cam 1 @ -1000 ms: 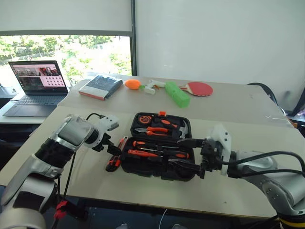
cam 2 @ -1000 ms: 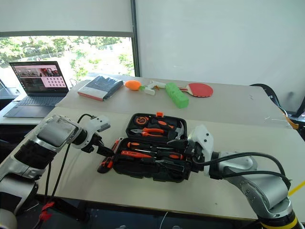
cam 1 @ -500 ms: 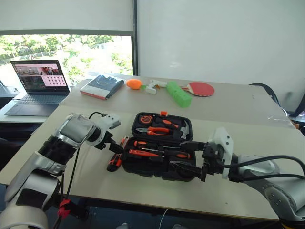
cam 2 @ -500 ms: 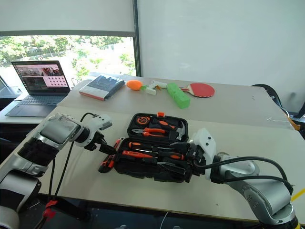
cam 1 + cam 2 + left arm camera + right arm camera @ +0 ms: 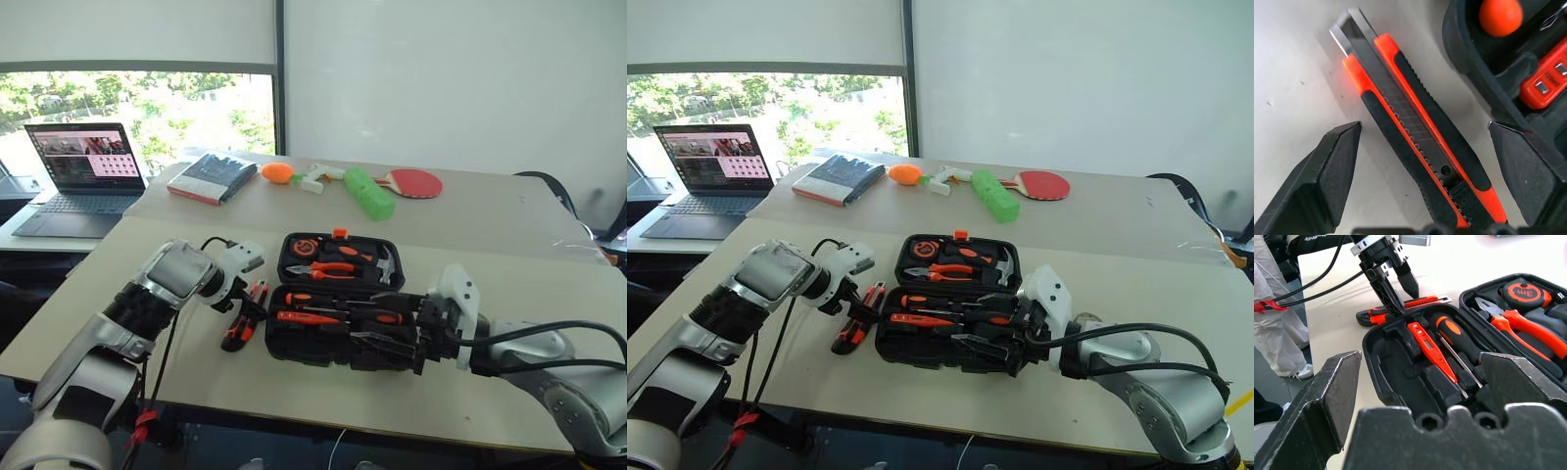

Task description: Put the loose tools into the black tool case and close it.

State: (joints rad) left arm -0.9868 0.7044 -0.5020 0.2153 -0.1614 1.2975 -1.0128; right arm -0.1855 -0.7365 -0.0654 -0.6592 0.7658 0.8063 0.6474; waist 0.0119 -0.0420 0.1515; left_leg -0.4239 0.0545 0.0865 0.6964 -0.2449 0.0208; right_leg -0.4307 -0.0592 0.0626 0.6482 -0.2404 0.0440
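Since a second ago: left claw [image 5: 247, 306] shifted toward the case, now directly over the utility knife [image 5: 242, 319]; whole view also shifted slightly.

Left claw: released, fingers spread wide, pointing steeply down. In the left wrist view the knife [image 5: 1415, 147] lies between the two fingertips [image 5: 1337, 161], touching neither as far as can be seen.

Utility knife: orange and black, flat on the surface [image 5: 176, 264], just beside the left edge of the black tool case [image 5: 338, 328], apart from it.

Black tool case: open, near the front edge of the surface. Rear half holds a round orange tape measure [image 5: 300, 246], orange-handled pliers [image 5: 328, 268] and a hammer [image 5: 384, 265]. Front half holds an orange-and-black-handled screwdriver [image 5: 1452, 335] and a slim red screwdriver [image 5: 1431, 351]; recesses nearest the right claw are unfilled.

Right claw [image 5: 397, 328]: released, fingers wide apart, roughly level, at the right front corner of the case; contact cannot be told.

Far end of the surface: dark book [image 5: 208, 177], green block [image 5: 369, 195], red paddle [image 5: 411, 182]. Laptop [image 5: 73, 176] on a side desk.
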